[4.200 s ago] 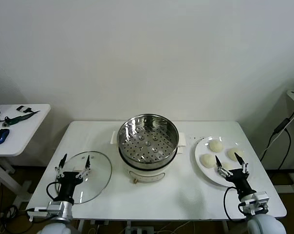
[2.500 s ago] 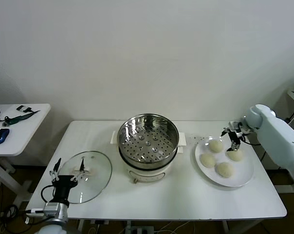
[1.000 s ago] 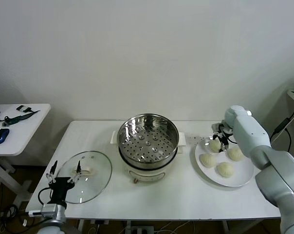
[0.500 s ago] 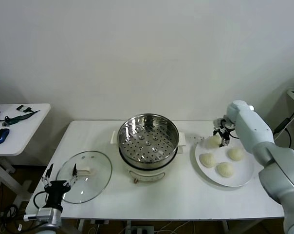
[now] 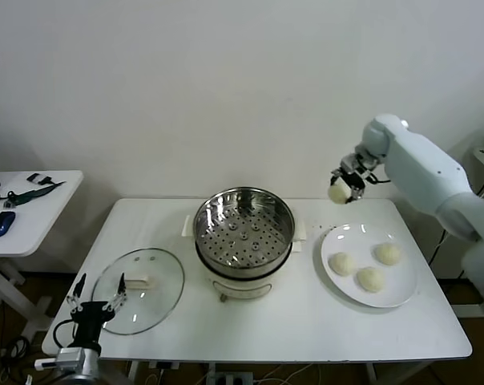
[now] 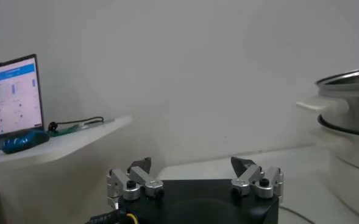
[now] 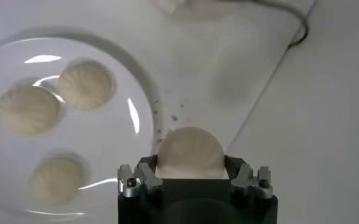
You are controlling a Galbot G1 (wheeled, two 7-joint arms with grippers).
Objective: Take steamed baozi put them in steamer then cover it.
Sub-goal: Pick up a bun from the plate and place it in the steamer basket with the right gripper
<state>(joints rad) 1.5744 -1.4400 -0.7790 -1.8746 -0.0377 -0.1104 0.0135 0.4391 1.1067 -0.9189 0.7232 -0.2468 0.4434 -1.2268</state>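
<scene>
Fingers [image 7: 144, 176] of the right gripper [image 5: 344, 186] were closed against both sides of one steamed bun [image 5: 337, 192], lifted clear. Below them lay a white plate [image 5: 405, 283] with three more buns [image 5: 371, 278]. Beside that stood the open steamer [image 5: 244, 239]. Farther off, past the glass lid [image 5: 139, 290], the left gripper [image 5: 94, 296] waited with fingers spread, empty.

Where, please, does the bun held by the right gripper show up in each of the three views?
Head view: the held bun hangs in the right gripper, in the air above the table, beyond the plate.
Left wrist view: not in it.
Right wrist view: the bun sits between the jaws, above the table beside the plate.
Shared landmark: the white plate with three buns left on it.
</scene>
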